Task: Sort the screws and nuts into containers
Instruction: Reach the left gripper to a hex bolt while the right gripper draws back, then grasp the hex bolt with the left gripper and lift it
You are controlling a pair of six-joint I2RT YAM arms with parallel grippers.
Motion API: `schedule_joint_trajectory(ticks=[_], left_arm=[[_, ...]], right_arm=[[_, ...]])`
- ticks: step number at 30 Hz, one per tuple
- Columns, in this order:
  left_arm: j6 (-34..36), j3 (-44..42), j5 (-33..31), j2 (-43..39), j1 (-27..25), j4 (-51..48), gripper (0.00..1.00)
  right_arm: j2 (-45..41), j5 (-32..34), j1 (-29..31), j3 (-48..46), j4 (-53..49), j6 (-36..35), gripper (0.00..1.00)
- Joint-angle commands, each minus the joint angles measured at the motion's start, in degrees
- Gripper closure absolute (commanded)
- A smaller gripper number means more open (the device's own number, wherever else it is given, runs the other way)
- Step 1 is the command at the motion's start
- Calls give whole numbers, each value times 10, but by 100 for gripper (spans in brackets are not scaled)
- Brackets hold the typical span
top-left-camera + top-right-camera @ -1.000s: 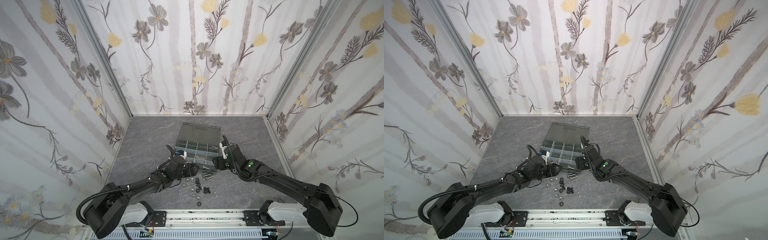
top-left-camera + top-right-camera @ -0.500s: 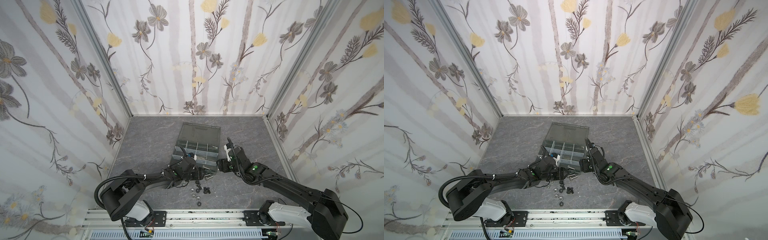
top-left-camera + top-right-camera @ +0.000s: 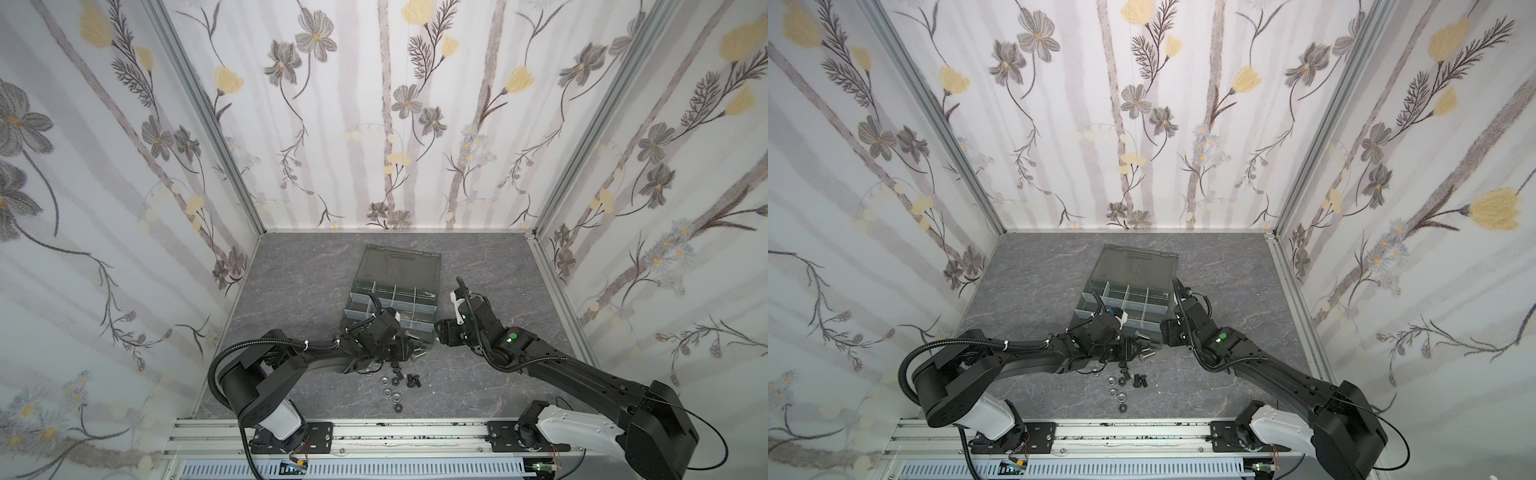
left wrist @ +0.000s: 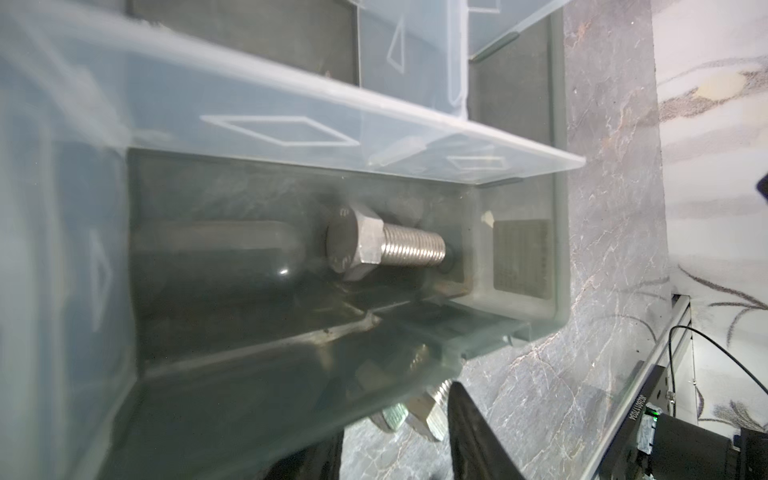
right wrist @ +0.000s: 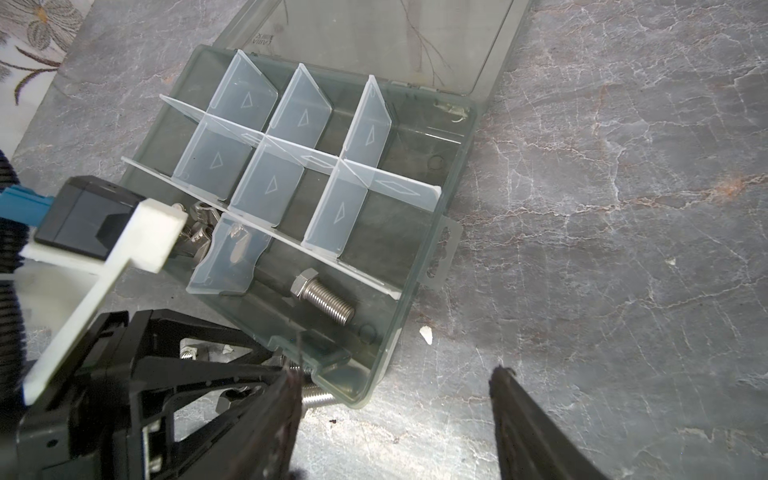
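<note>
Both claws at the near edge of the organiser box (image 5: 453,166)
A silver screw (image 5: 324,297) lies in its near right corner cell, and loose screws and nuts (image 3: 395,380) lie on the table (image 3: 478,386). The right claw (image 5: 395,372) gapes empty. The left claw (image 4: 395,411) straddles a second silver screw (image 4: 430,413) outside the box; I cannot tell whether it grips.

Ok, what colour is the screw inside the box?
Silver, bare metal; the screw shows best in the right wrist view.

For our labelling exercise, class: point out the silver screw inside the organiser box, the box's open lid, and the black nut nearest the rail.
silver screw (image 5: 328,301): right wrist view, threaded shank beside the head.
open lid (image 5: 374,41): right wrist view, middle of the smoky panel.
black nut (image 3: 398,408): in a top view, its ring.
</note>
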Motion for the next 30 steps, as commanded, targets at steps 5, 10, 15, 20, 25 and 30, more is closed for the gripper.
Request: schedule_joint_trajectory(ticks=[5, 10, 15, 20, 25, 30], left_arm=[[5, 3, -1, 14, -5, 4, 64], [4, 6, -6, 25, -6, 3, 74], [3, 5, -9, 26, -7, 2, 81], [6, 0, -8, 18, -6, 1, 88], [11, 4, 7, 19, -7, 1, 92], [16, 6, 24, 16, -9, 0, 94]], right_arm=[[-3, 10, -1, -4, 5, 7, 29], [-4, 10, -2, -6, 7, 9, 29], [-5, 9, -1, -8, 6, 10, 29], [-8, 10, -2, -11, 9, 11, 29], [-8, 9, -3, -13, 10, 12, 29], [-10, 9, -3, -15, 10, 12, 29]])
